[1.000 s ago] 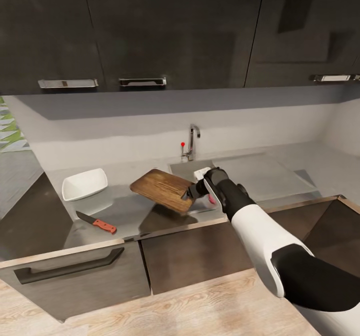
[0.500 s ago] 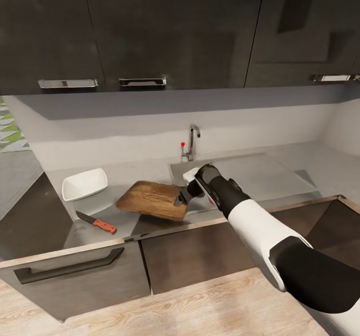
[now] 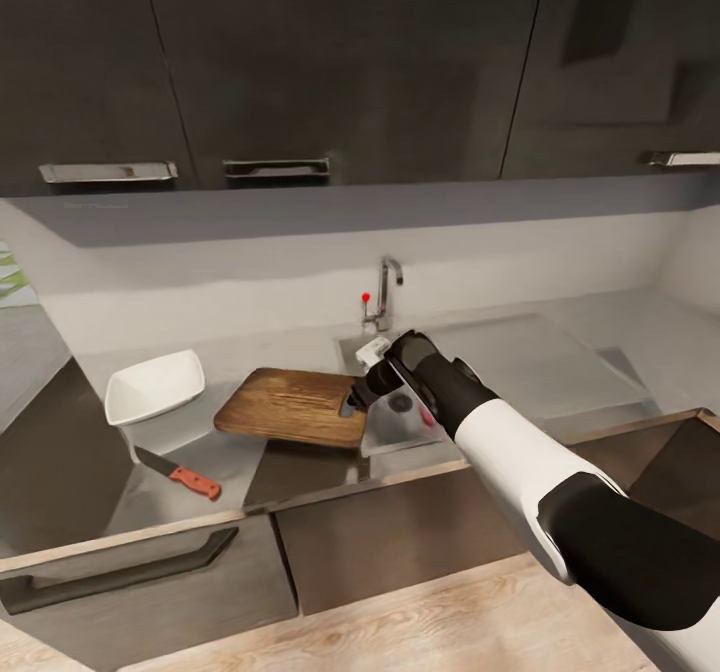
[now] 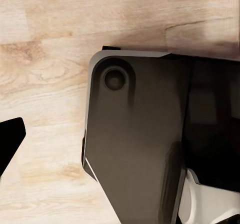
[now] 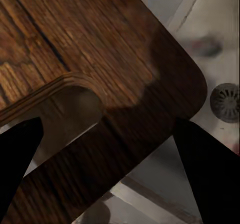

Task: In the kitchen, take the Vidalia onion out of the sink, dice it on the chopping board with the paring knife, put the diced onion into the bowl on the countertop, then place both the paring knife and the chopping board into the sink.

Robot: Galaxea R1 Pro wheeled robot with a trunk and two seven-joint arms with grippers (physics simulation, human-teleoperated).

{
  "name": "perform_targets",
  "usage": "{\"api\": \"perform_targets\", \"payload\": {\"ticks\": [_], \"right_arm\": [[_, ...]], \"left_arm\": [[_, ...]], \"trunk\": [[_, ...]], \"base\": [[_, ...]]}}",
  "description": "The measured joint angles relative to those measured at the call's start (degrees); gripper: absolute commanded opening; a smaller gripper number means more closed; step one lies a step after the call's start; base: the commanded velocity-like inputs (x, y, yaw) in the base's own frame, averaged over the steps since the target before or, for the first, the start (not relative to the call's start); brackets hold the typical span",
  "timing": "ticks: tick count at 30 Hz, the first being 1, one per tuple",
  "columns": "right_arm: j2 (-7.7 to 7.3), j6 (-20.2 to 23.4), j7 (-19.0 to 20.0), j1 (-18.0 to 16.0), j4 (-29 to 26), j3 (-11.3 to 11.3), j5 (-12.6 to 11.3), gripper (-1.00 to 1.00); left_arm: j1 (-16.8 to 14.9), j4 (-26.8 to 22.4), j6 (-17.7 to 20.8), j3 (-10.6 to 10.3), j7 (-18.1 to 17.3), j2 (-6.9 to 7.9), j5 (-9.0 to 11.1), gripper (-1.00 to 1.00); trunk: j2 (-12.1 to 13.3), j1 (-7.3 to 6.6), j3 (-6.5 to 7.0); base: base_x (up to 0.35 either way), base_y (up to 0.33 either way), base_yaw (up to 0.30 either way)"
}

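My right gripper (image 3: 356, 399) is shut on the right edge of the brown chopping board (image 3: 290, 407). The board is held nearly level just above the grey countertop (image 3: 250, 452), left of the sink (image 3: 395, 432). In the right wrist view the chopping board (image 5: 90, 49) spans the space between my dark fingers (image 5: 17, 156), with the sink drain (image 5: 227, 101) beyond. The pink Vidalia onion (image 3: 428, 417) peeks out in the basin beside my forearm. The white bowl (image 3: 155, 387) sits to the board's left, and the paring knife (image 3: 180, 474) lies near the counter's front edge. The left wrist view has one finger (image 4: 10, 139) of my left gripper over the wooden floor.
The chrome tap (image 3: 385, 287) with its red-tipped lever stands behind the basin, and the flat drainboard (image 3: 540, 362) stretches right. Dark upper cabinets (image 3: 340, 62) hang overhead. Below the left wrist camera is the robot's dark base (image 4: 145, 144).
The right gripper has carried the board leftward away from the sink and brought it from tilted to nearly level. The head view has also shifted.
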Motion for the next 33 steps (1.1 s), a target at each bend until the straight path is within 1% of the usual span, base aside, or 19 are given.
{"api": "perform_targets", "payload": {"ticks": [4,9,10,12,16,18,19,22,26,28,31,33], "right_arm": [[0.0,-0.05,0.07,0.0,0.0,0.06,0.17,-1.0],[0.0,-0.03,1.46,0.0,0.05,0.14,-0.23,-1.0],[0.0,-0.06,2.29,0.01,0.08,0.5,-0.07,-1.0],[0.0,-0.7,3.74,0.02,0.08,2.17,-0.57,-1.0],[0.0,-3.22,6.31,0.08,0.17,5.25,-0.43,-1.0],[0.0,-3.83,7.31,0.06,0.24,5.87,-0.13,-1.0],[0.0,-3.95,7.6,0.06,0.23,5.96,-0.36,-1.0],[0.0,-4.4,7.96,0.06,0.25,6.14,-0.12,-1.0],[0.0,-6.55,8.12,0.08,0.26,6.69,-0.2,-1.0],[0.0,-8.86,8.22,0.1,0.27,8.52,-0.31,-1.0],[0.0,-11.22,8.33,0.07,0.23,9.93,-0.17,-1.0],[0.0,-12.22,9.37,0.06,0.18,11.01,-0.41,-1.0]], "left_arm": [[0.0,0.0,0.0,0.0,0.0,0.0,0.0,1.0],[0.0,0.06,0.0,0.0,0.0,0.0,0.0,1.0],[0.0,0.07,0.0,0.0,0.0,0.0,0.0,1.0],[0.0,0.06,0.0,0.0,0.0,0.0,0.0,1.0],[0.0,0.04,0.0,0.0,0.0,0.0,0.0,1.0],[0.0,0.05,0.0,0.0,0.0,0.0,0.0,1.0],[0.0,0.05,0.0,0.0,0.0,0.0,0.0,1.0],[0.0,0.04,0.0,0.0,0.0,0.0,0.0,1.0],[0.0,0.01,0.0,0.0,0.0,0.0,0.0,1.0],[0.0,0.0,0.0,0.0,0.0,0.0,0.0,1.0],[0.0,0.0,0.0,0.0,0.0,0.0,0.0,1.0],[0.0,0.0,0.0,0.0,0.0,0.0,-0.03,1.0]], "trunk": [[0.01,0.01,0.0],[0.01,0.03,0.0],[0.01,0.03,0.0],[0.01,0.03,0.0],[0.01,0.03,0.0],[0.01,0.03,0.0],[0.01,0.03,0.0],[0.01,0.03,0.01],[0.01,0.03,0.0],[0.01,0.03,0.0],[0.01,0.03,0.0],[0.01,0.03,0.0]], "base": [[0.281,0.0,0.0],[0.059,0.0,0.0],[0.01,0.0,0.0],[0.005,0.0,0.0],[0.001,0.0,0.0],[0.0,0.0,0.0],[0.0,0.0,0.0],[0.0,0.0,0.0],[0.0,0.0,0.0],[0.0,0.0,0.0],[0.0,0.0,0.0],[0.0,0.0,0.0]]}}
